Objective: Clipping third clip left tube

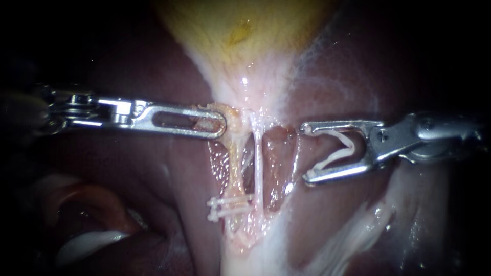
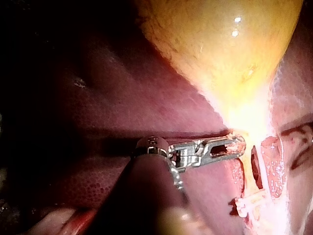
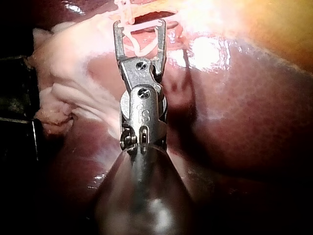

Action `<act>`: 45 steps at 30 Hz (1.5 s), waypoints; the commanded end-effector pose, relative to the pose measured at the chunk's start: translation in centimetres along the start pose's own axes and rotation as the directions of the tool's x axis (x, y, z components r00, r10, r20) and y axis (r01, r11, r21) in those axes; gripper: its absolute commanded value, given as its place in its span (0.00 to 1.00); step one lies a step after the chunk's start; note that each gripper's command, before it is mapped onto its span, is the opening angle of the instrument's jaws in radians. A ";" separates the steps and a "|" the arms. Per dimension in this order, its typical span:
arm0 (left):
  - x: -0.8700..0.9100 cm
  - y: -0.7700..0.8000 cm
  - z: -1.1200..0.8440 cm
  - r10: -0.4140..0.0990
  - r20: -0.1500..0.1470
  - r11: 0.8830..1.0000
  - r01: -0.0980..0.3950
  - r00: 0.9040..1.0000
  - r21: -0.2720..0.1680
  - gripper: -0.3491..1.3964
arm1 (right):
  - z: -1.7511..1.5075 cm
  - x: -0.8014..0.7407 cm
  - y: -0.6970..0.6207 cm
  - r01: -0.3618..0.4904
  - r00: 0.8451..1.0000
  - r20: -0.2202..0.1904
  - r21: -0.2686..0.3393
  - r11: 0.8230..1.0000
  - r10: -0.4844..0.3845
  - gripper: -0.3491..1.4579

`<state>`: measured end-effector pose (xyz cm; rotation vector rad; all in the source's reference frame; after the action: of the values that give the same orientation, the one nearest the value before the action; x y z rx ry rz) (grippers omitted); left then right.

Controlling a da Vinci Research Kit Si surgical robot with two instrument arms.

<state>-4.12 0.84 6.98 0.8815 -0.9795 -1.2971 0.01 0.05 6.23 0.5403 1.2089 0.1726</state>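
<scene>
My left instrument (image 1: 219,124) comes in level from the left, its slotted jaws shut on the pale tissue where the yellow gallbladder (image 1: 240,30) narrows; the left wrist view shows the same hold (image 2: 236,146). Below that grip runs the left tube (image 1: 234,163), with two white clips (image 1: 225,208) across its lower part. Beside it is a thinner right tube (image 1: 258,163). My right instrument (image 1: 307,153) lies to the right of both tubes and apart from them. Its jaws stand wide with an open white clip (image 1: 351,146) seated between them, also seen in the right wrist view (image 3: 142,46).
Dark red liver (image 1: 143,174) surrounds the dissected window. Pale fatty strands (image 1: 353,235) lie under my right instrument. Reddish folds and a white strip (image 1: 87,245) sit at the lower left.
</scene>
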 end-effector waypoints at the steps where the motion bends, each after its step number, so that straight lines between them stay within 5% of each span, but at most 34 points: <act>1: 0.00 0.00 -0.01 0.000 0.000 1.000 0.000 1.000 0.000 0.00 | 0.00 0.00 0.00 0.000 1.000 0.000 0.000 1.000 0.000 0.47; 7: -0.03 -0.10 -0.15 -0.006 -0.006 1.000 0.006 1.000 0.005 0.00 | 0.01 0.01 -0.01 0.000 1.000 0.000 0.001 1.000 0.000 0.47; 17: -0.11 -0.55 -0.56 -0.009 0.016 1.000 0.009 1.000 0.013 0.00 | 0.04 0.03 -0.01 0.000 1.000 0.000 -0.001 1.000 0.000 0.47; 28: -0.09 -0.52 -0.57 -0.007 0.016 1.000 0.007 1.000 0.013 0.00 | 0.32 0.00 -0.02 -0.036 0.999 -0.001 0.003 0.999 0.036 0.46; 37: -0.08 -0.53 -0.55 -0.007 0.017 1.000 0.007 1.000 0.012 0.00 | 1.03 -0.28 -0.07 -0.068 0.998 0.005 0.014 0.998 0.068 0.46; 45: -0.06 -0.55 -0.55 -0.007 0.017 1.000 0.007 1.000 0.012 0.00 | 1.31 -0.49 0.08 -0.078 0.997 0.010 0.008 0.997 0.078 0.46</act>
<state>-3.80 0.84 6.28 0.8855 -0.9994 -1.3073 1.08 -0.47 7.03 0.5931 1.1799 0.2325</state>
